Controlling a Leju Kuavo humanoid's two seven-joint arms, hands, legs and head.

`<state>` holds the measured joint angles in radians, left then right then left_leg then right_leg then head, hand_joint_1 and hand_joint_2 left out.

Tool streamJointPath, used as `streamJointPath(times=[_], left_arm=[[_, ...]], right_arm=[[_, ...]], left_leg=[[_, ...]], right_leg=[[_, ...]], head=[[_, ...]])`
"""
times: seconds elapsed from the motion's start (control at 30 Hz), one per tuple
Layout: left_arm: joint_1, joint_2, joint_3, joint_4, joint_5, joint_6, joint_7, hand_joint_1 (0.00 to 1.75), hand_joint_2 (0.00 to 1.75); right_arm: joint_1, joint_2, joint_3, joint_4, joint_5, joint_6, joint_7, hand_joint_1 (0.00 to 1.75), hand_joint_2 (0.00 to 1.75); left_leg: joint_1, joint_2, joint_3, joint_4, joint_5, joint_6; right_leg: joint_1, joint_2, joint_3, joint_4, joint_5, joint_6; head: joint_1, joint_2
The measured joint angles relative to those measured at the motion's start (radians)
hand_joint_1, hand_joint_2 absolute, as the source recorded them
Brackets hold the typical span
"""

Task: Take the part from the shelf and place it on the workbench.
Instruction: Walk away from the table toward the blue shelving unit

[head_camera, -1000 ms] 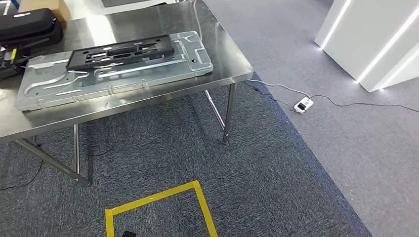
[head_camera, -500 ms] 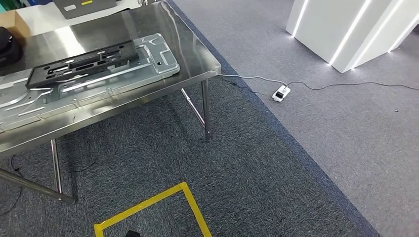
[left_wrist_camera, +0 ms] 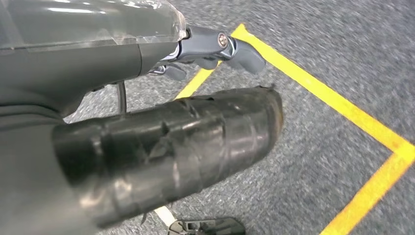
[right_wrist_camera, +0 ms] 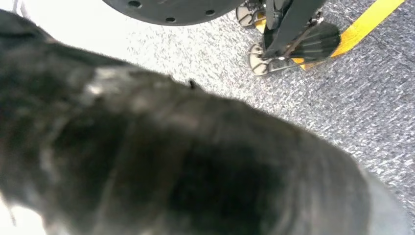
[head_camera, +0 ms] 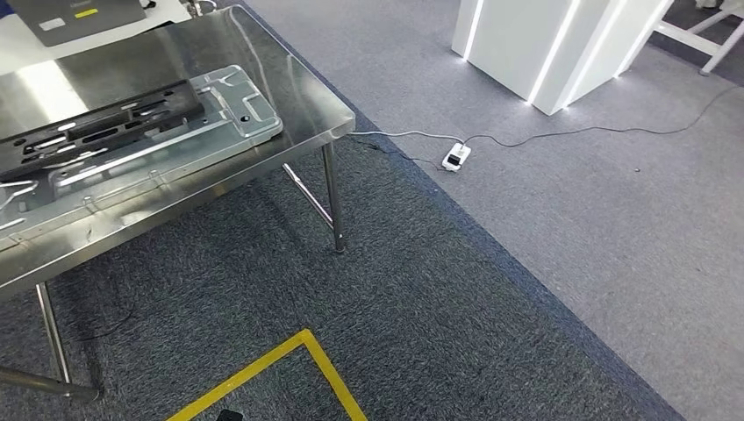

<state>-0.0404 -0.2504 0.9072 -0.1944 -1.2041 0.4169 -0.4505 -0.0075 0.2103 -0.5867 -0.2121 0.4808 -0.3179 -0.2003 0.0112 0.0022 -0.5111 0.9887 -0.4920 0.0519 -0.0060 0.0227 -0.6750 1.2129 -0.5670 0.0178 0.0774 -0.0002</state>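
Right hand (right_wrist_camera: 161, 156): a dark blurred mass hard against its wrist camera; I cannot tell whether my fingers are spread or closed, nor whether they hold anything. Left hand (left_wrist_camera: 166, 147): tape-wrapped thumb hanging over the carpet (left_wrist_camera: 313, 147), the grey fingers (left_wrist_camera: 215, 46) stretched out beyond it with nothing seen between them, the rest hidden behind my grey cover. Workbench (head_camera: 298, 83): steel, cut off at the left edge of the head view; one near corner and its leg (head_camera: 332, 197) in full sight, a second leg (head_camera: 51, 338) partly seen at lower left. Part (head_camera: 96, 132): black, flat, slotted, lying on a grey metal plate (head_camera: 237, 110) on the workbench; both run out of the head view at the left, so their full length cannot be made out. Plate's near edge close to the bench edge, its rounded end short of the corner. Grey box (head_camera: 75, 17), clipped by the top edge. Yellow tape (head_camera: 325, 373) on the dark carpet, its square cut off at the bottom. Open carpet between bench and tape; a lighter floor (head_camera: 632, 228) to the right. Power strip (head_camera: 454, 158) with cables trailing across it. White pillar (head_camera: 553, 44), lit strips, top cut off.
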Motion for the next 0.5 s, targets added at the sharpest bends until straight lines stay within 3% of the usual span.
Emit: streamJointPath(times=[0.03, 0.07, 0.1, 0.17, 0.23, 0.27, 0.33, 0.4, 0.43, 0.5], left_arm=[[0.001, 0.0, 0.0, 0.0, 0.001, -0.002, -0.001, 0.0, 0.0], [0.002, 0.0, 0.001, 0.0, 0.002, -0.003, -0.003, 0.0, 0.0], [0.001, 0.001, 0.001, 0.0, 0.003, -0.005, -0.004, 0.0, 0.0], [-0.001, 0.001, 0.001, 0.0, 0.006, -0.008, -0.008, 0.0, 0.0], [-0.002, 0.001, 0.003, 0.0, 0.008, -0.011, -0.011, 0.0, 0.0], [-0.003, 0.001, 0.004, 0.0, 0.008, -0.012, -0.012, 0.0, 0.0], [-0.005, 0.001, 0.006, 0.0, 0.009, -0.014, -0.014, 0.0, 0.0], [-0.007, 0.001, 0.008, 0.0, 0.009, -0.015, -0.014, 0.0, 0.0], [-0.007, 0.002, 0.009, 0.0, 0.01, -0.016, -0.014, 0.0, 0.0], [-0.004, 0.002, 0.012, 0.0, 0.01, -0.016, -0.014, 0.0, 0.0]], right_arm=[[-0.002, -0.001, 0.0, 0.0, 0.003, 0.004, 0.0, 0.0, 0.0], [-0.002, -0.002, 0.0, 0.0, 0.006, 0.008, 0.0, 0.0, 0.0], [-0.002, -0.003, 0.0, 0.0, 0.009, 0.012, 0.001, 0.0, 0.0], [-0.003, -0.005, 0.001, 0.0, 0.012, 0.015, 0.001, 0.0, 0.0], [-0.006, -0.007, 0.001, 0.0, 0.012, 0.018, 0.001, 0.0, 0.0], [-0.007, -0.007, 0.002, 0.0, 0.012, 0.019, 0.001, 0.0, 0.0], [-0.008, -0.008, 0.003, 0.0, 0.012, 0.021, 0.001, 0.0, 0.0], [-0.007, -0.008, 0.003, 0.0, 0.012, 0.024, 0.004, 0.0, 0.0], [-0.007, -0.008, 0.003, 0.0, 0.012, 0.026, 0.006, 0.0, 0.0], [-0.008, -0.009, 0.003, 0.0, 0.012, 0.029, 0.009, 0.0, 0.0]], left_leg=[[-0.002, 0.014, 0.0, 0.001, -0.001, 0.0], [-0.003, 0.027, 0.0, 0.001, -0.003, 0.0], [-0.003, 0.039, 0.001, 0.002, -0.005, -0.001], [-0.003, 0.06, 0.005, 0.005, -0.011, -0.006], [-0.008, 0.076, 0.008, 0.01, -0.019, -0.016], [-0.01, 0.084, 0.01, 0.012, -0.023, -0.021], [-0.011, 0.098, 0.015, 0.011, -0.026, -0.03], [-0.007, 0.077, 0.01, 0.032, -0.047, -0.04], [-0.004, 0.056, -0.005, 0.07, -0.072, -0.045], [-0.002, 0.019, -0.064, 0.196, -0.136, -0.049]], right_leg=[[-0.002, -0.009, -0.024, 0.053, -0.021, 0.002], [-0.004, -0.013, -0.035, 0.079, -0.024, 0.004], [-0.005, -0.018, -0.025, 0.065, -0.008, 0.004], [-0.006, -0.042, 0.041, -0.056, 0.052, 0.001], [0.0, -0.074, 0.098, -0.164, 0.084, -0.008], [0.004, -0.081, 0.107, -0.184, 0.084, -0.013], [0.006, -0.066, 0.106, -0.188, 0.084, -0.024], [0.004, -0.049, 0.109, -0.195, 0.088, -0.035], [0.002, -0.041, 0.111, -0.198, 0.091, -0.04], [0.002, -0.022, 0.111, -0.198, 0.092, -0.046]], head=[[0.0, 0.0], [0.0, 0.0], [0.0, 0.0], [0.0, 0.0], [0.0, 0.0], [-0.001, 0.0], [-0.001, 0.0], [-0.001, 0.0], [-0.002, 0.0], [-0.002, 0.0]])
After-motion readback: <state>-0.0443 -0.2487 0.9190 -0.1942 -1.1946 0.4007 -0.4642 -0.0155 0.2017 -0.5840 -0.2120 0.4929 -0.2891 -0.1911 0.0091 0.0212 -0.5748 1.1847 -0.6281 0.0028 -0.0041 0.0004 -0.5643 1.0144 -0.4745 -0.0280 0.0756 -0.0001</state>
